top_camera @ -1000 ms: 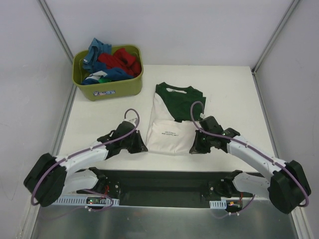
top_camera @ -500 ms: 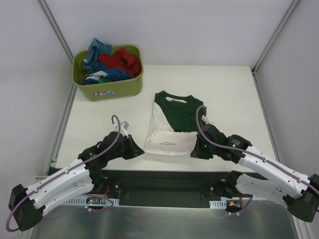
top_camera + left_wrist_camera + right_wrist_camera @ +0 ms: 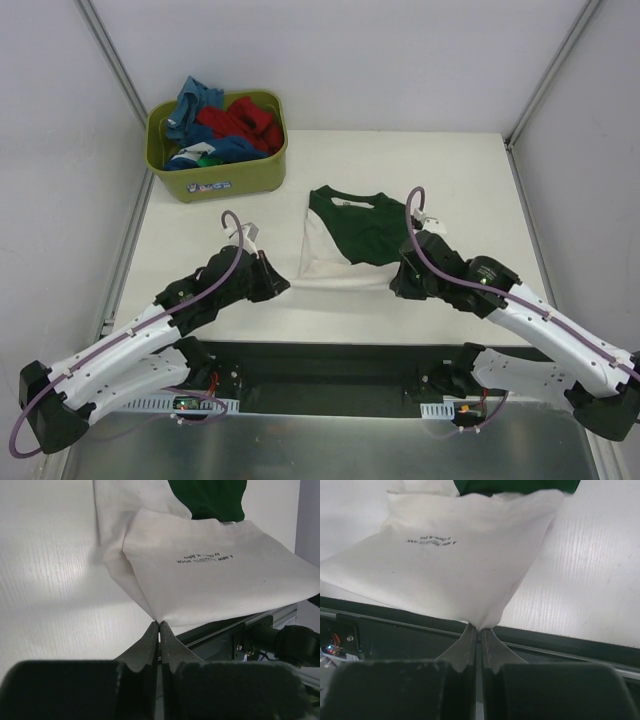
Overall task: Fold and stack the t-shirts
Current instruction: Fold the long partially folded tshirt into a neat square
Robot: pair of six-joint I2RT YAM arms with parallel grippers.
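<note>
Cream t-shirt [image 3: 350, 235] with dark green collar and sleeves, spread mid-table [image 3: 200, 240], near hem raised off the surface, left gripper [image 3: 159, 626] pinching one hem corner, right gripper [image 3: 480, 630] pinching the other

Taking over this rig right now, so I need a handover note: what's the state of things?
Left pincer: shut on the near-left hem corner of the cream shirt.
Right pincer: shut on its near-right hem corner.
Hem is lifted off the table; the collar end lies flat.
The other shirts are piled in the olive tub.
Done: nothing stacked yet.
Left: finish this fold, then fold and stack the rest.
</note>
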